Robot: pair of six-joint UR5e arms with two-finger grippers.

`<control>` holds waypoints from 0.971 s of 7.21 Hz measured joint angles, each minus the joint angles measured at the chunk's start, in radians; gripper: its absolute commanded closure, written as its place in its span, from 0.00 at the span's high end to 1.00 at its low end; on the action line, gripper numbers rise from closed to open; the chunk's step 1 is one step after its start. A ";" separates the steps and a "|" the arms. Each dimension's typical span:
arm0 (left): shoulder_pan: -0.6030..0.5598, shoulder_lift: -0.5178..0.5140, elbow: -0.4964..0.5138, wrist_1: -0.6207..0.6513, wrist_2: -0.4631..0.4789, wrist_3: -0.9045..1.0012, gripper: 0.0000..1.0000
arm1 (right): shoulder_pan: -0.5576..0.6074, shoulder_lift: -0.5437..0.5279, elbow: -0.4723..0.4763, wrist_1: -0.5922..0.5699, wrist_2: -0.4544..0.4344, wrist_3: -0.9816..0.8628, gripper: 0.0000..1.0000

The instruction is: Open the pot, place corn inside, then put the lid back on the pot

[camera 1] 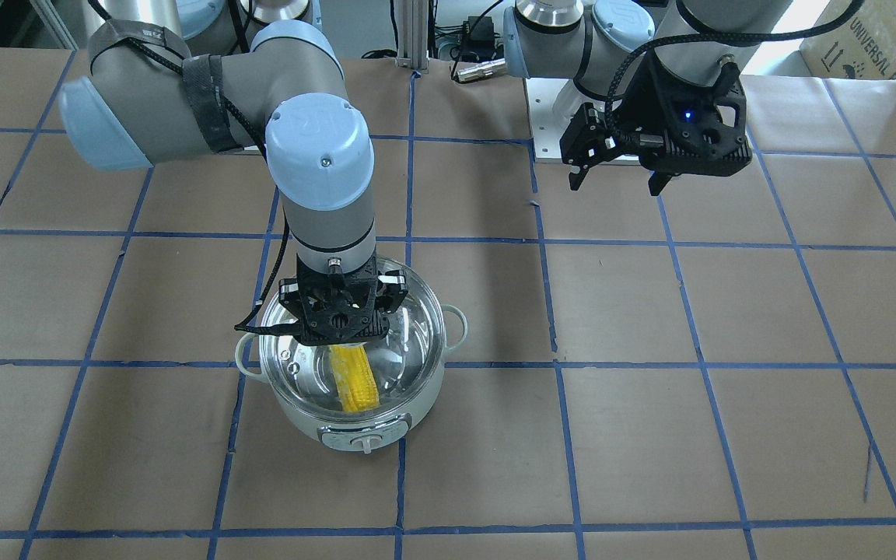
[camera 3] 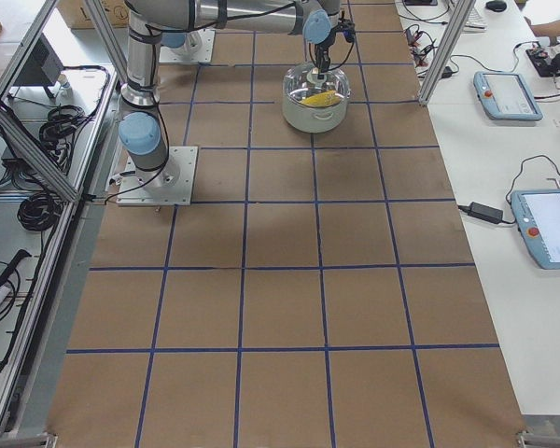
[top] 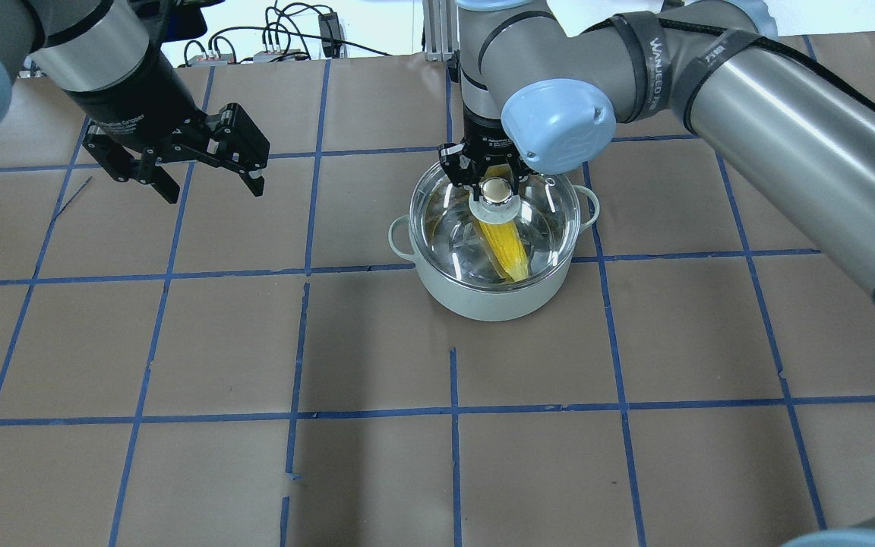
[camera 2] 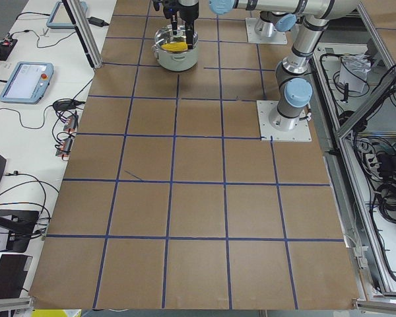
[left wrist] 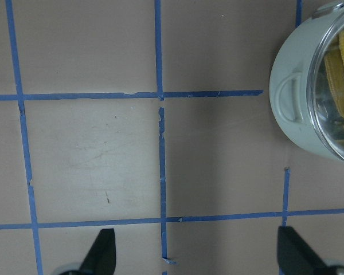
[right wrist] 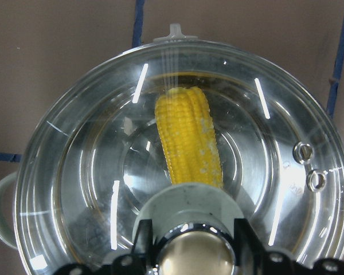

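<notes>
Overhead, I see the right jaws clamped on the knob of the glass lid, seated on the pale pot with the yellow corn inside; the left jaws hang spread wide over the taped brown surface, well apart. Front-facing, the wrist hides that knob but the pot's dial shows. My right wrist camera adds bumpy kernels and two rim vent holes.

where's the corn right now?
The corn lies inside the pot, under the glass lid, right of centre in the overhead view; the right gripper is on the lid's knob.
</notes>
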 measured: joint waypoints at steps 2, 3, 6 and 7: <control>0.000 0.000 0.000 0.000 0.000 0.000 1.00 | 0.000 -0.003 -0.002 0.011 -0.001 0.000 0.20; 0.000 0.000 0.000 0.000 0.000 0.000 1.00 | 0.000 -0.004 -0.004 0.020 -0.001 0.000 0.20; 0.000 -0.001 0.000 0.000 0.000 0.000 1.00 | 0.000 -0.004 -0.005 0.031 -0.002 0.000 0.20; 0.000 -0.001 0.000 0.000 0.000 0.000 1.00 | 0.000 -0.004 -0.006 0.032 -0.002 0.000 0.20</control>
